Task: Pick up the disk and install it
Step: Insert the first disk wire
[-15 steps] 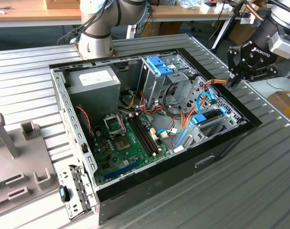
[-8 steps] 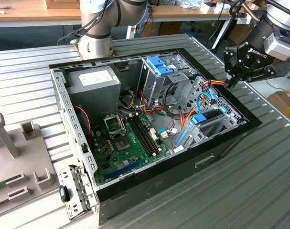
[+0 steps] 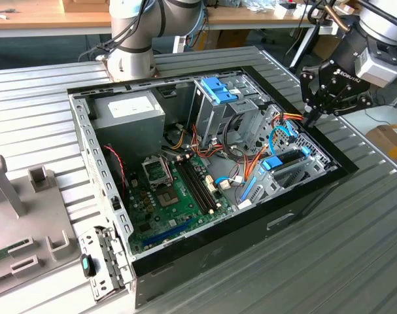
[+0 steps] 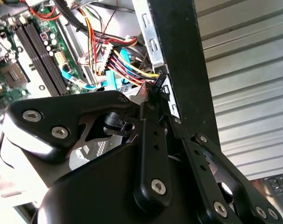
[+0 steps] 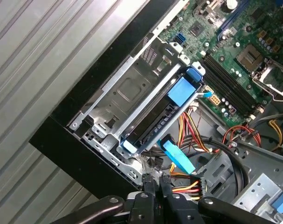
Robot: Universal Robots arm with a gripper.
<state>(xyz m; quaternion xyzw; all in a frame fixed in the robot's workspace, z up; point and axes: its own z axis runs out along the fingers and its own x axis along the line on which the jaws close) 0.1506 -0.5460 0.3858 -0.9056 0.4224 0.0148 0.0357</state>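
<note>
Claw: we've got the gripper (image 3: 310,120) hanging over the computer case (image 3: 296,212), right above its rim on the exterior view's right. In the first wrist view the fingertips (image 5: 148,185) are pinched narrow, with a small cable connector between them.
Disk: the disk (image 3: 281,161) is inside the case, resting in the silver bay (image 5: 132,88) against that same wall. We see its dark body (image 5: 153,125) framed by blue rails, and its blue end tab (image 5: 182,91) faces the middle of the case. It's close to the gripper but clear of it. Whether it's fully seated we can't tell.
Wires: a red, yellow and orange bundle (image 5: 190,186) runs inside the case just beneath the fingertips, between them and the disk. The second wrist view shows the same bundle (image 4: 127,65) beside the gripper's tip.
Blue cable: a flat blue cable (image 5: 178,156) lies in the case by the disk's near end.
Motherboard: the green board (image 3: 175,190) covers the middle of the case floor.
Drive cage: the tall silver cage (image 3: 218,108) stands at the back of the case, with blue clips on top.
Power supply: the grey box (image 3: 129,111) fills the case corner nearest the arm's base.
Table: the case sits on a ribbed metal table (image 3: 355,268).
</note>
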